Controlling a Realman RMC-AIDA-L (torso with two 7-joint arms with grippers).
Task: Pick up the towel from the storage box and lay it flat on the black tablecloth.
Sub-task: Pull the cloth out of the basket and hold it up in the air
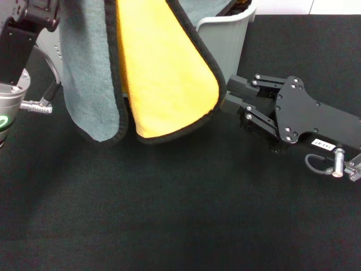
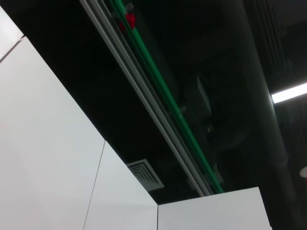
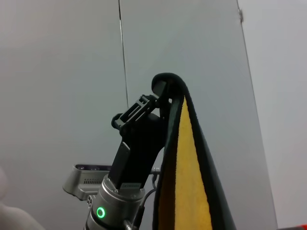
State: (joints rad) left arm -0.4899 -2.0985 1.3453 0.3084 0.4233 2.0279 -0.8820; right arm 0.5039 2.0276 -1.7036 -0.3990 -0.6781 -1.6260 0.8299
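The towel (image 1: 163, 73) hangs in the air in front of the light grey storage box (image 1: 225, 39), grey-green side to the left, yellow side to the right, with black trim. Its lower edge ends well above the black tablecloth (image 1: 169, 214). The right wrist view shows my left gripper (image 3: 160, 93) raised high and shut on the towel's (image 3: 187, 182) top edge. My right gripper (image 1: 237, 101) is held well above the cloth, open, its fingers pointing at the towel's lower right edge. The hanging towel hides most of the box.
My left arm's silver wrist (image 1: 11, 107) with a green light stands at the left edge. A white surface (image 1: 293, 7) borders the cloth at the far right. The left wrist view shows only ceiling rails (image 2: 158, 100) and white panels.
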